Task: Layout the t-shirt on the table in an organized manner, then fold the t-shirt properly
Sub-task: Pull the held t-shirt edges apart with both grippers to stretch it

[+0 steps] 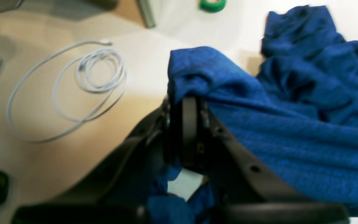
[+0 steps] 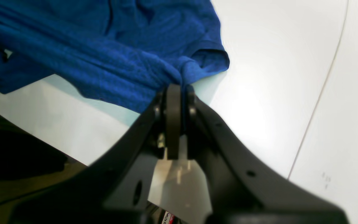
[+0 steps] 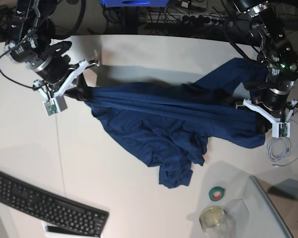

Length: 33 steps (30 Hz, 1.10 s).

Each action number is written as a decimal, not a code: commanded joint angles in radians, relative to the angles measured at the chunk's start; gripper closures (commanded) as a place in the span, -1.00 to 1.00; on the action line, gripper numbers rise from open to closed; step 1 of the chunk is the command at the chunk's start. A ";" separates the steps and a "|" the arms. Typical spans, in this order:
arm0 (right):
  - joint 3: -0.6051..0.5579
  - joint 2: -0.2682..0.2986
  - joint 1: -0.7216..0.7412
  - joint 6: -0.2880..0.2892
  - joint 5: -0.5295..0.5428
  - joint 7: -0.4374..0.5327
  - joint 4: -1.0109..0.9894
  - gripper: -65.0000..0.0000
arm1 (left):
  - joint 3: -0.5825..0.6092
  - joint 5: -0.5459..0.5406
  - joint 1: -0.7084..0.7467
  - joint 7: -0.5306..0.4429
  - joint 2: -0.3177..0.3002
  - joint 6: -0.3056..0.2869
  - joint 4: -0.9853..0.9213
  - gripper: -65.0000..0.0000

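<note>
Nearest the base camera we see a black keyboard [image 3: 47,203] lying at the lower left corner of the table [image 3: 139,208]. Above it, on the left of that view, the right gripper [image 3: 85,92] has its fingers pressed together on 1 bunched edge of the t-shirt [image 3: 164,124]; in the right wrist view the same gripper [image 2: 179,88] pinches a gathered fold of the t-shirt [image 2: 104,59] just beside a sleeve hem, with the thin dark seam line [image 2: 318,93] of the table [image 2: 275,77] running off to the right.

From that grip the navy fabric stretches in taut folds across the middle of the table toward the other arm, while a loose, crumpled part hangs down toward the near side and rests on the white surface.

Right of the cloth's lower tip lie a green tape roll [image 3: 217,194] and a glass jar [image 3: 214,218]. At the far right the left gripper [image 3: 248,103] is closed on the opposite edge of the shirt; from its wrist camera we see the left gripper [image 1: 186,101] clamped on blue cloth [image 1: 291,130], which drapes over 1 finger. A coiled white cable [image 1: 82,84] lies on the table [image 1: 154,62] beside it.
</note>
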 commanded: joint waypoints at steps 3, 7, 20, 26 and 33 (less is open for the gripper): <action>0.003 0.003 0.001 -0.001 0.002 0.018 0.001 0.99 | 0.064 0.071 -0.018 -0.027 -0.014 0.008 -0.102 1.00; 0.009 0.006 0.016 -0.001 0.002 -0.010 -0.081 0.99 | 0.131 0.089 -0.020 -0.030 -0.009 0.008 -0.216 1.00; 0.012 0.027 0.015 -0.001 0.000 -0.007 -0.143 0.99 | 0.160 0.100 0.060 -0.027 -0.009 0.008 -0.224 0.58; 0.012 0.027 0.008 -0.001 0.000 -0.007 -0.143 0.99 | 0.081 0.089 0.105 -0.027 -0.014 0.008 -0.205 -0.24; 0.011 0.029 -0.001 -0.001 0.000 -0.007 -0.143 0.99 | -0.053 0.031 0.172 -0.029 0.034 0.001 -0.050 -0.24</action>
